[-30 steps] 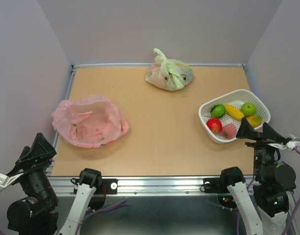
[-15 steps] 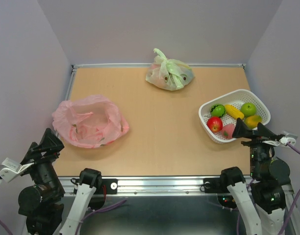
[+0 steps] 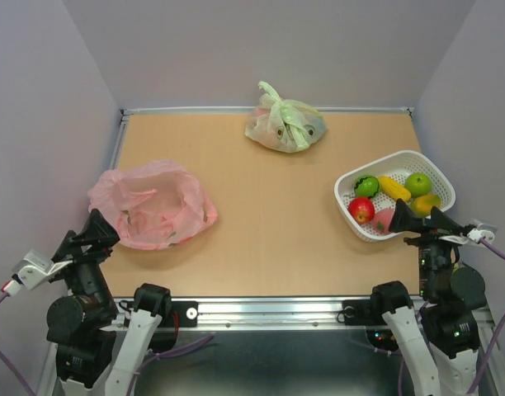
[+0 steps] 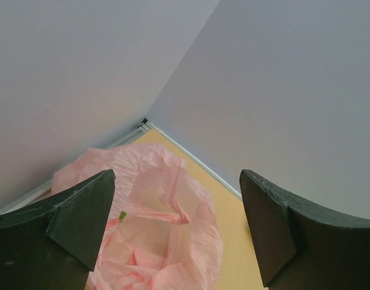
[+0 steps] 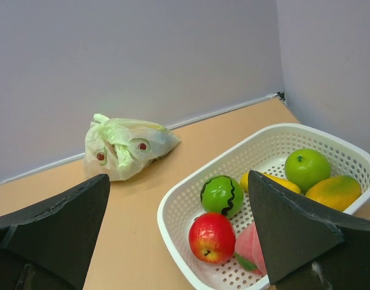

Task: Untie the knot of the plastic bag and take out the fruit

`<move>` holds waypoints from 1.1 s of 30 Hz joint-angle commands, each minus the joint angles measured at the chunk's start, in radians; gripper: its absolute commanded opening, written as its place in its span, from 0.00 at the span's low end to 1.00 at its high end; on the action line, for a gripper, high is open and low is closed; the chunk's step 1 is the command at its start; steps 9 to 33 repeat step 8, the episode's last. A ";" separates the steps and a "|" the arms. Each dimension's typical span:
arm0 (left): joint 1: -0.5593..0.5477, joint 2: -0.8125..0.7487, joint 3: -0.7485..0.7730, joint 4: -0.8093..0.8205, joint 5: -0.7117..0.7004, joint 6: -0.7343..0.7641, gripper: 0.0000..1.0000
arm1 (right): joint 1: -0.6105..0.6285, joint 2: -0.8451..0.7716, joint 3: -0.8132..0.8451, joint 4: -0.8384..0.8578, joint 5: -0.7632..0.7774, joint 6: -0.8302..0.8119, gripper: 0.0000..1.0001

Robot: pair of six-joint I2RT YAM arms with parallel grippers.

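left pincer (image 4: 176,175) and right pincer (image 5: 177,180) spread apart, pink plastic bag (image 3: 125,198) crumpled, mouth gaping, fruit (image 3: 361,210) in white basket (image 5: 263,151)

The left claw (image 4: 176,181) has its jaws wide. Straight ahead of it the pink bag (image 4: 167,223) lies slack, mouth open upward. A wall (image 4: 64,78) stands close on the claw's left, with open table (image 4: 233,241) to its right. Just ahead of the right claw (image 5: 179,178), also spread, the basket (image 5: 251,154) of fruit (image 5: 212,237) bars the low path. Left of it the table is open up to the green bag (image 5: 126,148) far ahead.
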 commanded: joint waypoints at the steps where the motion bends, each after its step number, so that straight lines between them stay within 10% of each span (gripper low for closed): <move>1: 0.002 -0.199 -0.029 0.079 0.022 0.002 0.95 | -0.001 -0.021 -0.014 0.021 -0.021 0.002 1.00; 33: 0.002 -0.194 -0.047 0.102 0.019 -0.005 0.96 | -0.001 -0.021 -0.016 0.022 -0.024 0.007 1.00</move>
